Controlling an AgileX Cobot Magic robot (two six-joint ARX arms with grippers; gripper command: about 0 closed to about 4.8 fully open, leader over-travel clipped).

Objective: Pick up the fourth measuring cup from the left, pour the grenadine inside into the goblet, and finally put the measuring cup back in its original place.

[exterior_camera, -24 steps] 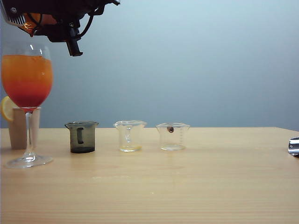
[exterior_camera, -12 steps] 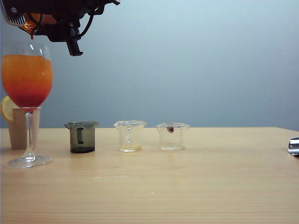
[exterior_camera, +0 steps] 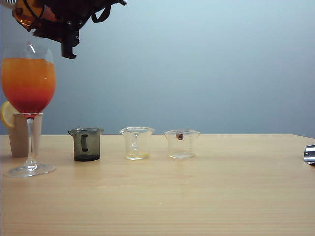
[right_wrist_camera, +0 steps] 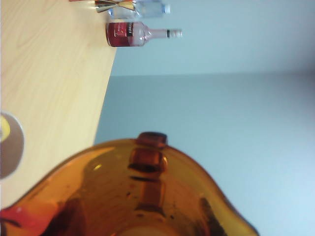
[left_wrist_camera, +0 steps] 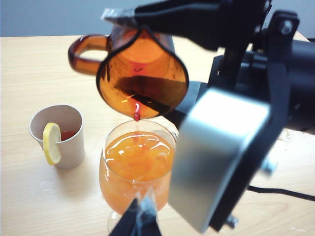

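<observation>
rolling back since a moment ago, the right tool (exterior_camera: 66,46) now holds the fourth measuring cup (exterior_camera: 30,12) tipped less steeply above the goblet (exterior_camera: 28,83), at the top left corner of the exterior view; the cup has swung up toward 11 o'clock of where it hung before, and the black finger beneath it has shifted with it. its jaws are clenched on the amber cup, whose handle (left_wrist_camera: 81,49) sticks out sideways in the left wrist view. from the spout a thin thread of grenadine (left_wrist_camera: 136,112) runs down into the orange drink, and a red layer already sits low in the bowl, so by my reading the pour is near its end and only the last syrup is draining. the left tool (left_wrist_camera: 140,221) shows only as dark tips low in its own view, near the goblet's base; i cannot tell whether it is released or clenched. on the desk (exterior_camera: 197,196) the smoky grey cup (exterior_camera: 86,144) and two clear cups (exterior_camera: 137,142) stand in a row at 4 o'clock of the goblet, with a bare spot beyond the last where the amber cup presumably belongs. a paper cup with a lemon slice (left_wrist_camera: 55,137) stands just beside the goblet.
</observation>
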